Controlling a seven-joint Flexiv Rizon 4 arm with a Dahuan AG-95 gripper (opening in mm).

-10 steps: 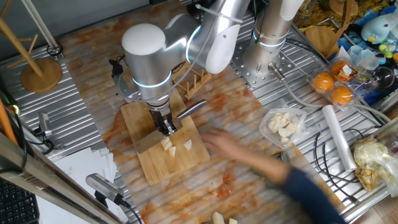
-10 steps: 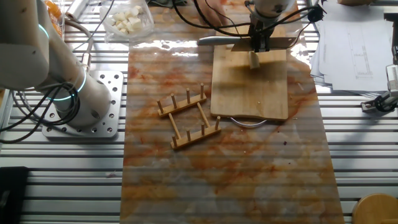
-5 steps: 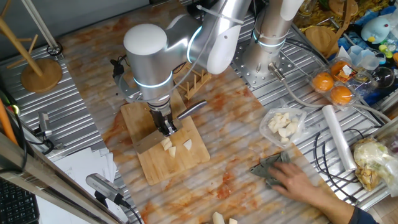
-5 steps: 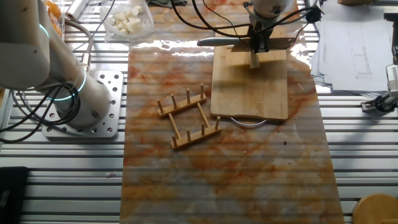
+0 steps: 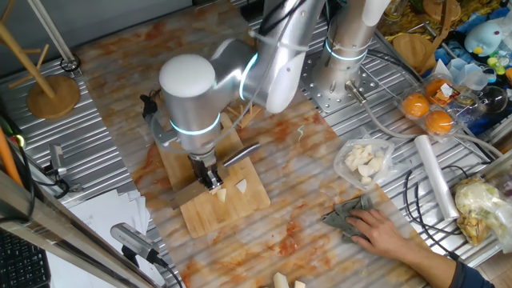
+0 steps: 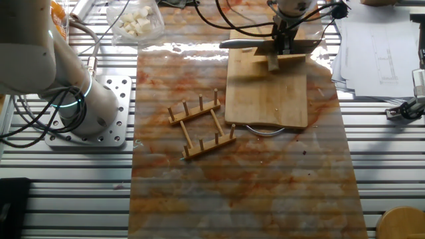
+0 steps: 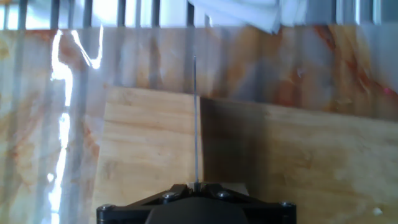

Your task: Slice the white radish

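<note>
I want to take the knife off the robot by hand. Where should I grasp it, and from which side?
Grasp the knife by its handle, the rounded grey bar that juts free to one side of the gripper. Come in along the handle from its free end. The blade stands on edge, pointing down at the cutting board, on the gripper's other side, so that end is probably best avoided.

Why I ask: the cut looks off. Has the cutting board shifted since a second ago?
No. The cutting board sits where it was before, with the gripper holding the knife.
</note>
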